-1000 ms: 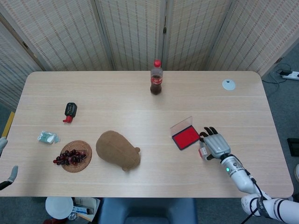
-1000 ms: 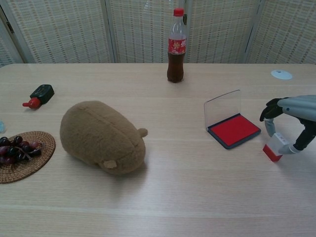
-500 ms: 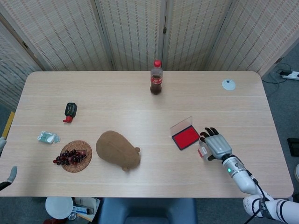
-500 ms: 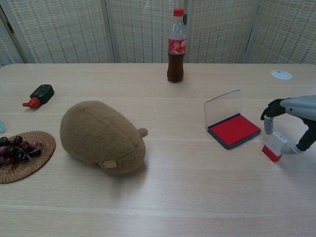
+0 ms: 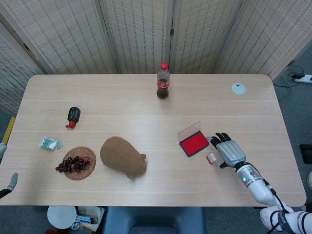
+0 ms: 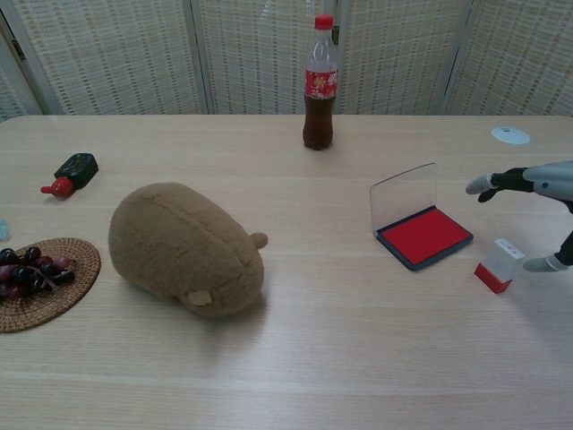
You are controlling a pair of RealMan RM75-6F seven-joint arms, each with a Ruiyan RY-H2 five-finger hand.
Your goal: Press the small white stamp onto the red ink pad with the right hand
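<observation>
The small white stamp [image 5: 211, 158] [image 6: 497, 266], red at its lower end, stands tilted on the table just right of the red ink pad [image 5: 194, 143] [image 6: 424, 235]. The pad's clear lid [image 6: 405, 193] stands open at its far side. My right hand [image 5: 229, 151] [image 6: 548, 190] hovers to the right of the stamp with its fingers spread and holds nothing. A gap shows between the stamp and the thumb. Only grey tips of my left hand [image 5: 10, 182] show at the lower left edge of the head view.
A cola bottle [image 5: 163, 81] [image 6: 320, 85] stands at the back centre. A brown plush toy [image 5: 122, 157] [image 6: 183, 246] lies mid-table, with grapes on a woven mat [image 5: 75, 163] [image 6: 31, 269] left of it. A black and red item [image 5: 73, 116] and a white disc [image 5: 238, 88] lie farther off.
My right hand has let go of the stamp, spread its fingers and risen a little. The stamp stays on the table beside the pad.
</observation>
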